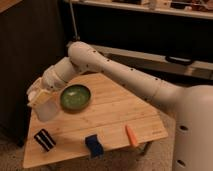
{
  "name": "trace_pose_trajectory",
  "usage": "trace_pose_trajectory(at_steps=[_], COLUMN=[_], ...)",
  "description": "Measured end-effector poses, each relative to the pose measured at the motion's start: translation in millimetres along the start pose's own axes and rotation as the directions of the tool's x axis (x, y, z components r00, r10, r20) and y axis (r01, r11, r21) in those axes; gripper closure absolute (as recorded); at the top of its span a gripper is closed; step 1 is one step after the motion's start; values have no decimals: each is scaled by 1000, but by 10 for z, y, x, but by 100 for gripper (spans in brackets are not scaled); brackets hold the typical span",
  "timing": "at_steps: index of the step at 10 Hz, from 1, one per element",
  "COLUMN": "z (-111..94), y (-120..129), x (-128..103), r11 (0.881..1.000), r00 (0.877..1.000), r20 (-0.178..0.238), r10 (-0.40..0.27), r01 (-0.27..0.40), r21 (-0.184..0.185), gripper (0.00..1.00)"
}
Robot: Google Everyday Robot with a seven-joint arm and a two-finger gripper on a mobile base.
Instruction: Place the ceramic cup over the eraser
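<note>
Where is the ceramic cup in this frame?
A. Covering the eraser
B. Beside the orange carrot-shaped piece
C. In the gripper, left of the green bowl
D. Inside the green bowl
C: the gripper holds the ceramic cup just left of the green bowl, while the eraser lies uncovered nearer the table's front edge.

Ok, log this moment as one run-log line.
gripper: shut on ceramic cup, left of green bowl | eraser: on table, uncovered, in front of cup | step: placing not yet done
</note>
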Motion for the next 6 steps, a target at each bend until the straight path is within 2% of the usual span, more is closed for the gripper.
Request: trace_pose_trajectory(at_steps=[4, 5, 6], z=[302, 399, 447], y=[208, 272, 308], x=[-1, -17, -14], r11=[989, 980, 975], r00=[991, 984, 980], r20=[86, 116, 128], r10=[-106, -135, -149], r01=[114, 149, 167], r21=[-99, -128, -145], gripper=[100, 100, 100])
